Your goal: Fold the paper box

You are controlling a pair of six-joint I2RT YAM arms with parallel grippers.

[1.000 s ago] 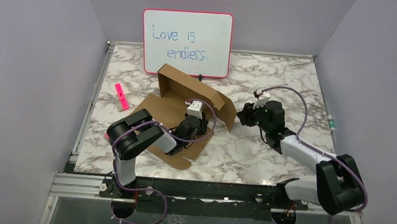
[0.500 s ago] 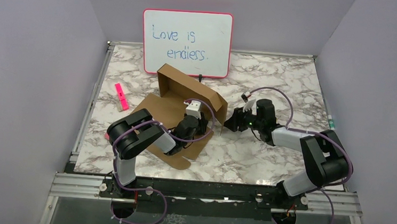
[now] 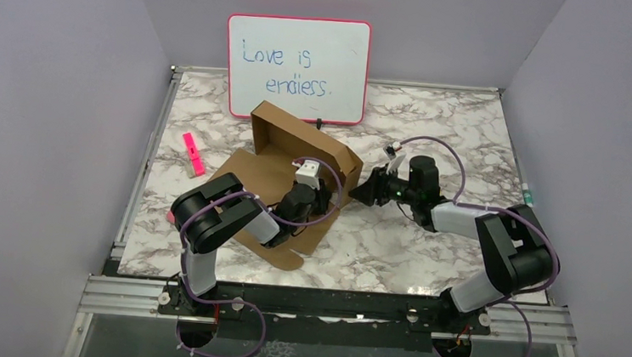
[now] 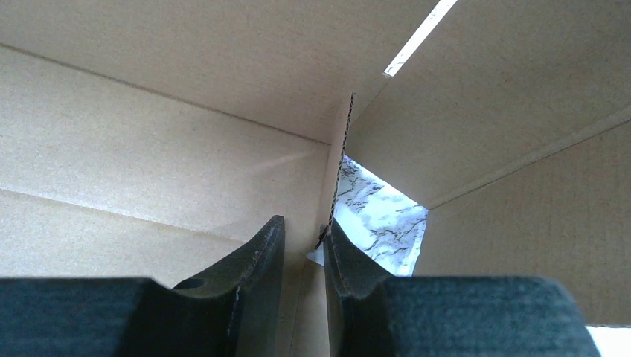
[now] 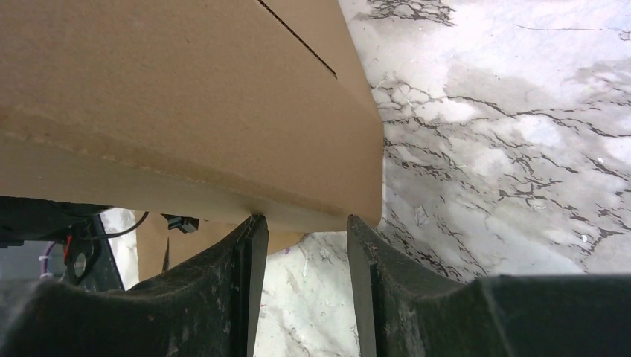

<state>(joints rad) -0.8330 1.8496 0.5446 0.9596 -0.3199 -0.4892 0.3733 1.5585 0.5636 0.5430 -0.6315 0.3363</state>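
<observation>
The brown paper box (image 3: 257,174) lies half folded mid-table, its back wall (image 3: 287,129) raised and its right side flap (image 3: 349,168) tilted up. My left gripper (image 3: 321,198) sits inside the box. In the left wrist view its jaws (image 4: 305,230) stand slightly apart over the cardboard floor (image 4: 149,149), and a flap's corrugated edge (image 4: 341,160) meets the right fingertip. My right gripper (image 3: 364,192) is open outside the box. In the right wrist view both fingertips (image 5: 301,219) press against the lower edge of the side flap (image 5: 186,97).
A pink-framed whiteboard (image 3: 297,68) stands behind the box. A pink marker (image 3: 193,153) lies at the left. A small green item (image 3: 528,195) sits at the table's right edge. Bare marble table (image 3: 445,120) spreads to the right.
My right gripper has moved left to the box and pushed the right side flap inward and more upright. The left arm has not moved.
</observation>
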